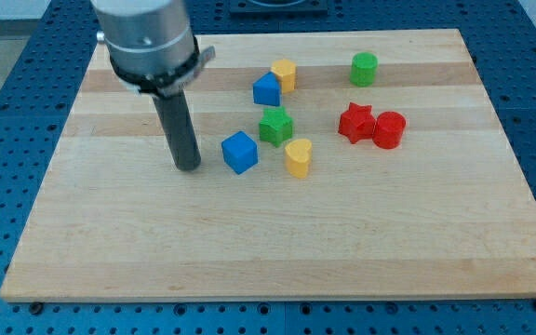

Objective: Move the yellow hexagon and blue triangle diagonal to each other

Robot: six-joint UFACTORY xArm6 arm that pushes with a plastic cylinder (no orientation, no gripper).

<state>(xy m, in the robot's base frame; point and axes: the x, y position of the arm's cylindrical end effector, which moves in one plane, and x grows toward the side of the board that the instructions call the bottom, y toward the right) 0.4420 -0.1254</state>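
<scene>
The yellow hexagon [285, 73] sits near the view's top centre of the wooden board [138, 251]. The blue triangle [266, 89] touches it at its lower left. My tip [189, 167] rests on the board to the left of a blue cube [239, 152], with a small gap between them. The tip is well below and left of the blue triangle and yellow hexagon.
A green star [275, 126] lies below the blue triangle, a yellow heart [298, 157] to the right of the blue cube. A green cylinder [364, 69] is at the top right. A red star [355, 122] and red cylinder [389, 129] touch at the right.
</scene>
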